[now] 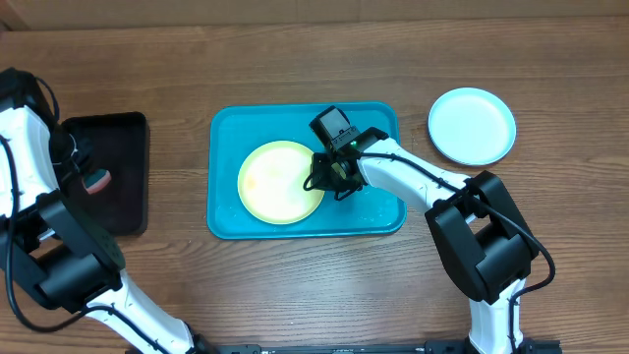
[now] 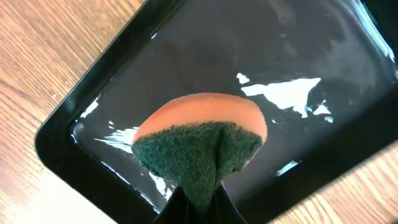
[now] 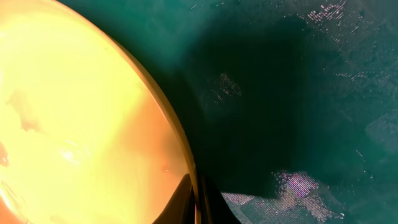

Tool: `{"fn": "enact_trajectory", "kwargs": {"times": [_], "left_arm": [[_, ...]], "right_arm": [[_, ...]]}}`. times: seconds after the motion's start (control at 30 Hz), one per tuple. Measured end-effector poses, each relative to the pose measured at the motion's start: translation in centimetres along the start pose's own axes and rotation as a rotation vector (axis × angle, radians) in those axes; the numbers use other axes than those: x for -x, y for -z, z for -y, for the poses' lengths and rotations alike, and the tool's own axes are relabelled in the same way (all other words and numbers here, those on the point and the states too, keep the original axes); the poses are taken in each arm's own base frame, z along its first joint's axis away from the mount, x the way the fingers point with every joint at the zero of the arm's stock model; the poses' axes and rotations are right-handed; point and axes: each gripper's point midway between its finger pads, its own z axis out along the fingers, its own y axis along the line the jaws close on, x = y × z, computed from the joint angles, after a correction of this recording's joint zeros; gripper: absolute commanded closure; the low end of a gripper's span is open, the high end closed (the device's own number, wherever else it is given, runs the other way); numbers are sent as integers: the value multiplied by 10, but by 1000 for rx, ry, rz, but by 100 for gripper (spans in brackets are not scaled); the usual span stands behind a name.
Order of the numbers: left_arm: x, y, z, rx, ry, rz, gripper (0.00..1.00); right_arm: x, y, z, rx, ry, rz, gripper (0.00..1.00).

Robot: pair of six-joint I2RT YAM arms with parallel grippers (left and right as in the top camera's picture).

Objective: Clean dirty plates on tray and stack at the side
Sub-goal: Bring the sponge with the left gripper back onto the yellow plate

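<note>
My right claw [image 1: 332, 177] pinches the right rim of the yellow-green plate [image 1: 278, 183], lying in the turquoise tray [image 1: 224, 128]. My left claw [image 2: 198, 202], clamped on the sponge [image 2: 199, 146], hangs well left, over the black tray [image 2: 118, 68].

A robotics lab bench: left arm [image 1: 25, 147] and right arm [image 1: 403, 177] mounted at a wood-grain table [image 1: 560, 59], a tray [image 1: 224, 147] set out on it

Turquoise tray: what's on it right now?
One yellow-green plate, left of centre, its rim pinched by the right gripper. The tray floor under the plate is covered, so anything beneath can't be seen.
</note>
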Motion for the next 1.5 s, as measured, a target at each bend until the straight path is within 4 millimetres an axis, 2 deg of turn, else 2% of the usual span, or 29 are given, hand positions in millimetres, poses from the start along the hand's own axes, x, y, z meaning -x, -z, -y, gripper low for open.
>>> {"fn": "enact_trajectory", "kwargs": {"times": [0.07,0.2,0.23,0.33,0.4,0.47,0.6,0.63,0.7,0.87,0.97,1.13,1.27,1.5], "left_arm": [[0,12,6,-50,0,12,96],[-14,60,31,-248,-45,27,96],[-23,77,40,-313,-76,21,96],[-52,108,68,-438,-184,-17,96],[-78,119,91,-492,-271,-66,96],[-103,121,116,-525,-358,-112,96],[-155,112,163,-567,-535,-171,96],[-174,105,177,-572,-592,-189,96],[-199,91,196,-578,-658,-198,96],[-252,54,223,-573,-739,-218,96],[-275,38,237,-587,-758,-205,96],[-295,19,253,-624,-753,-166,96],[-304,5,256,-591,-716,-162,96],[-294,-30,240,-426,-662,-131,96]], "right_arm": [[1,0,0,-2,3,5,87],[6,0,4,-15,-4,26,93],[7,0,5,-17,-5,29,96],[8,1,5,-16,-6,31,96],[8,1,5,-16,-4,31,96],[8,1,5,-15,-4,32,96],[9,1,5,-13,-5,31,96],[9,1,5,-11,-6,30,96],[9,1,5,-10,-6,30,96],[9,1,4,-8,-6,30,96],[9,1,4,-8,-6,29,96],[9,1,4,-8,-6,30,96],[9,1,4,-9,-6,30,96],[9,1,4,-8,-6,30,96]]}}
